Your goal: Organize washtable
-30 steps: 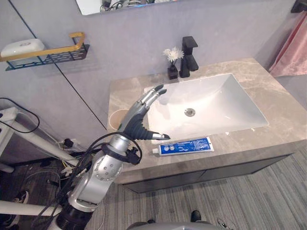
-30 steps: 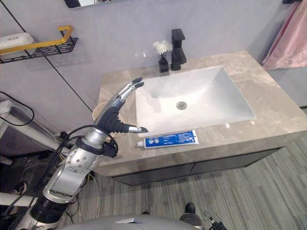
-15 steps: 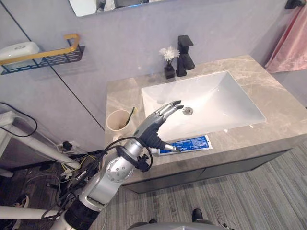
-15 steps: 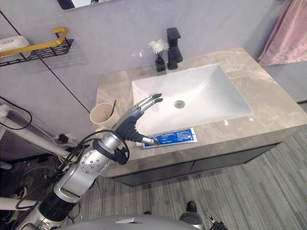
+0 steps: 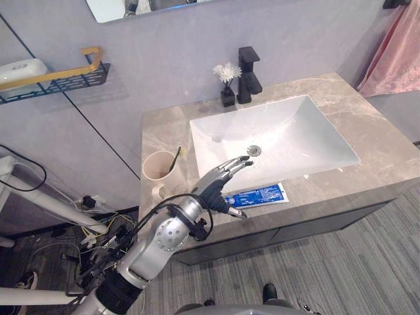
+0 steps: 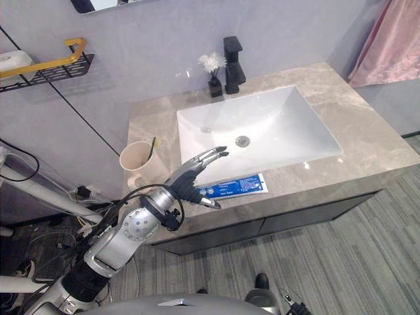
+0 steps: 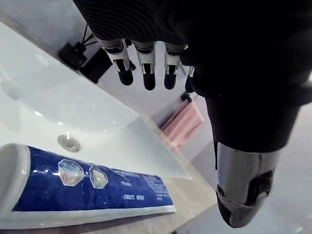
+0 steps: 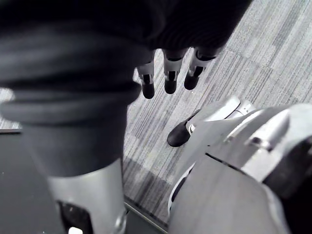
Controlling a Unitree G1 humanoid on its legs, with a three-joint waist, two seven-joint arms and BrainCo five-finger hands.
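down from the left rim of the sink (image 5: pixel 289 141), the left hand (image 5: pixel 220 187) hovers, fingers straight, over the cap end of the toothpaste tube (image 5: pixel 259 195) on the marble counter (image 5: pixel 387 157) before the sink; right hand (image 8: pixel 168 73) hangs slack-fingered above striped floor (image 8: pixel 263 53).

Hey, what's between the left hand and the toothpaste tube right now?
Nothing. The left wrist view shows the open left hand above the toothpaste tube, near its capped end, with a bare gap between the fingers and the tube.
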